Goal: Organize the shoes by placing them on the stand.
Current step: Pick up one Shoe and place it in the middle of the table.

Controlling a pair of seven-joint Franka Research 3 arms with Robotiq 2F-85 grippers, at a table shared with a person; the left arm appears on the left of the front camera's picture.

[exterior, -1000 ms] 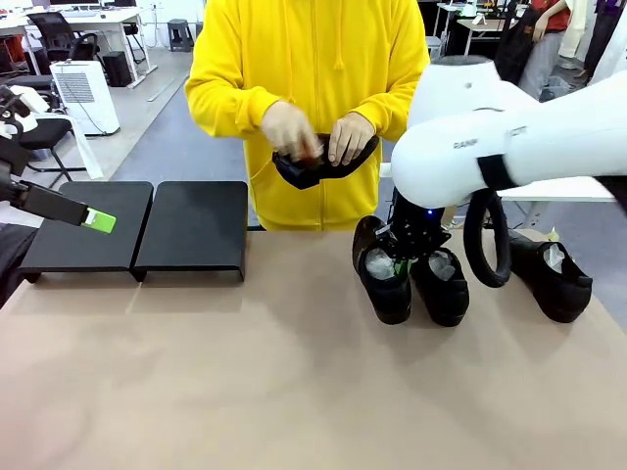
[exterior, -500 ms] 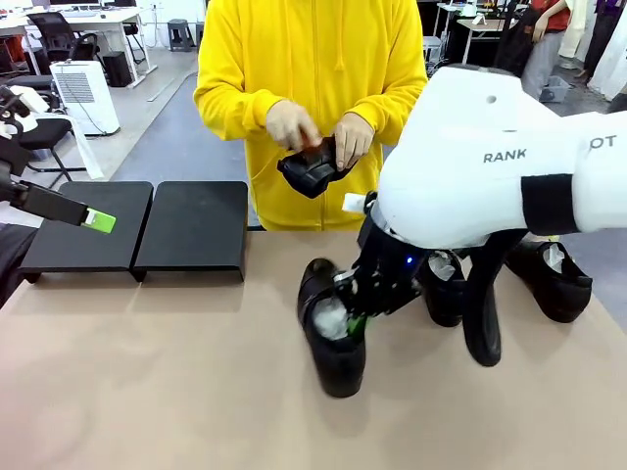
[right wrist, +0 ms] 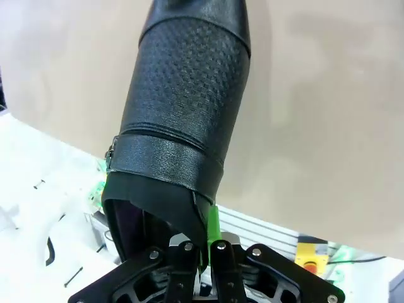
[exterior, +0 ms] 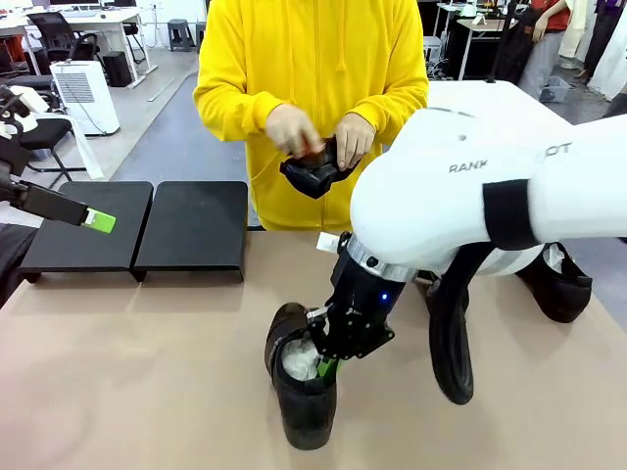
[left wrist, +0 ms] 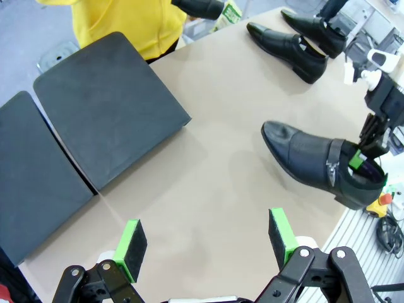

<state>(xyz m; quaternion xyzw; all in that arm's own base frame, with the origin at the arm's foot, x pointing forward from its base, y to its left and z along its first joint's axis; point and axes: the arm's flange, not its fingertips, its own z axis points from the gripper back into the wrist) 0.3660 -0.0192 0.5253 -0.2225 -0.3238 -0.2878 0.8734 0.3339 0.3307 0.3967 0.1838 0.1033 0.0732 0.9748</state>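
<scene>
— Which way does your shoe (exterior: 306,406) point?
— It's at lower centre, long axis up-down, toe toward the top edge, possibly touching the table (exterior: 147,392).
— Claws?
— Your right claw (exterior: 328,368) pinches its collar; left claw (exterior: 98,220) gapes wide, empty.

A person in yellow (exterior: 313,59) stands behind the tan table (exterior: 147,372).
</scene>
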